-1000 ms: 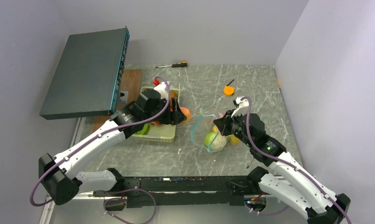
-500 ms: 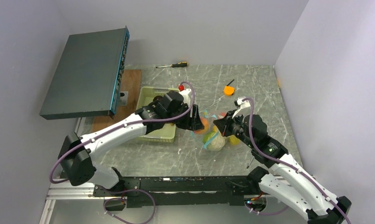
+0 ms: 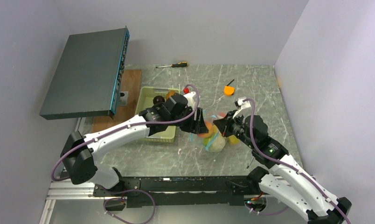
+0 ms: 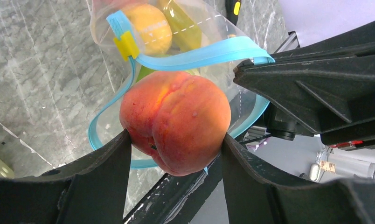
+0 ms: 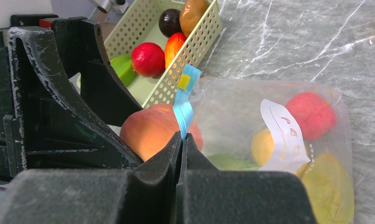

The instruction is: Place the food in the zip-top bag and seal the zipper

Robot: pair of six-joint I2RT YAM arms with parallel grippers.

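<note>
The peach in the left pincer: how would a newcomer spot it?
Start at the pale green tray; right of it lies the clear zip-top bag. At its teal mouth the left pincer grips the peach, the only fruit in a pincer, orange-red with a cleft.

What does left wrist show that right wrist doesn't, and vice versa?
Left wrist only: the bag mouth seen as an open loop of teal zipper behind the peach, with the marble table showing through the loop.

Right wrist only: the green tray holding more food, and the white label on the bag's side.

Both: the peach clamped in the left gripper, the right gripper pinching the zipper edge, the yellow slider, and fruit already inside the zip-top bag.
</note>
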